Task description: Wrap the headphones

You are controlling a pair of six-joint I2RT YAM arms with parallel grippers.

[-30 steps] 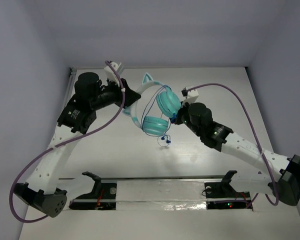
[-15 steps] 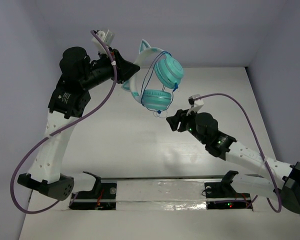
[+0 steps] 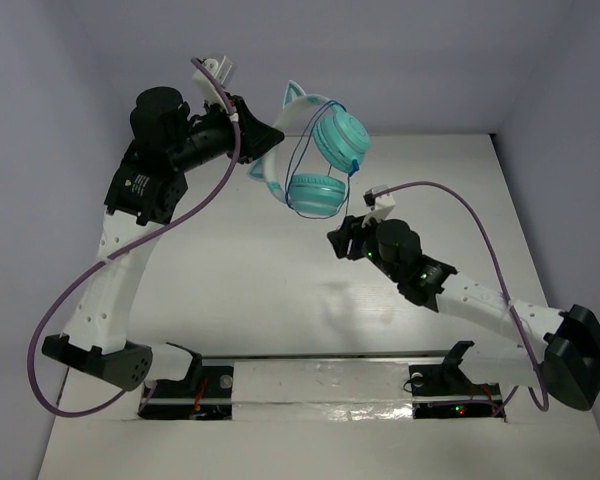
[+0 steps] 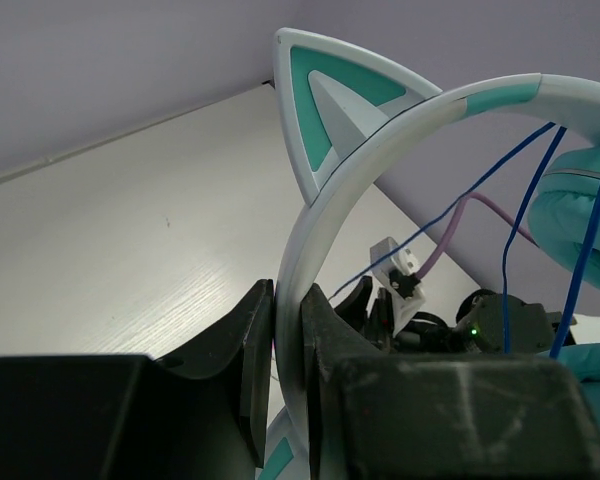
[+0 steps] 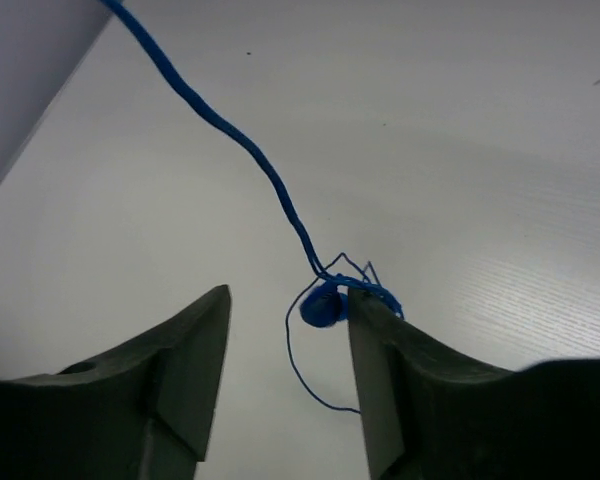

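The teal headphones hang in the air, lifted off the table. My left gripper is shut on their pale headband, just below a cat-ear point. The thin dark-blue cord loops over the earcups and hangs down to my right gripper. In the right wrist view the right gripper is open, and the cord ends in a small blue knot or plug between the jaws, against the right finger.
The white table lies below, with purple-grey walls at the back and sides. Thick purple robot cables arch over both arms. Two black stands sit at the near edge.
My left arm has raised the headphones off the table and holds them high. My right gripper has left the earcups, dropped back and stayed under the hanging cord end.
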